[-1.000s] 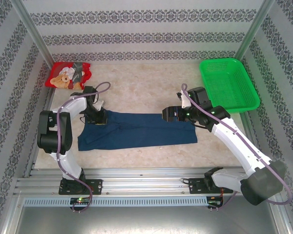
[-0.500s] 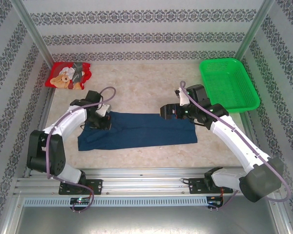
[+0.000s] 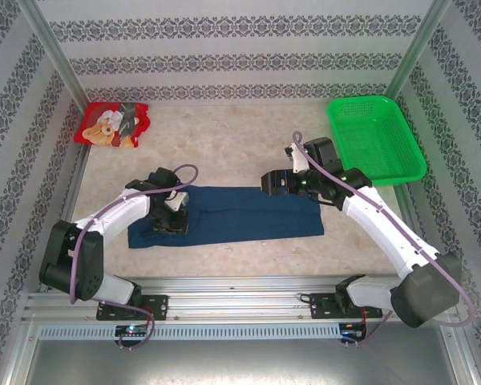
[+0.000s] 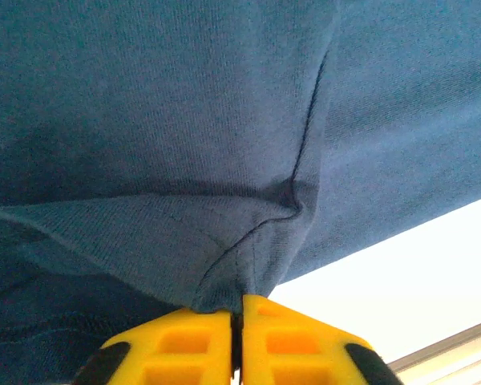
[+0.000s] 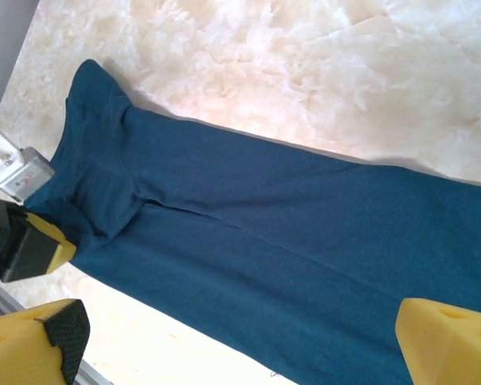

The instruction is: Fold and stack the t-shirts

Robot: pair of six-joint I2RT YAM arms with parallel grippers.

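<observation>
This is a laboratory-type robot test cell, not a home. A counter (image 3: 240,136) with a marble-pattern surface forms the working floor. Panels (image 3: 240,56) printed with striped ornamental wallpaper enclose the counter on its far, left and right sides. Bare aluminium posts (image 3: 52,56) stand at the counter's far corners. Slotted aluminium rails (image 3: 240,293) run along its near edge and carry the bolted bases of the left arm (image 3: 104,220) and the right arm (image 3: 401,241), both with exposed cables (image 3: 385,215).

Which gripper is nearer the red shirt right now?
Left. The left gripper is shut on the navy trousers' left end, below the red shirt in the far-left corner; the right gripper hovers open over the navy trousers' right half.
</observation>
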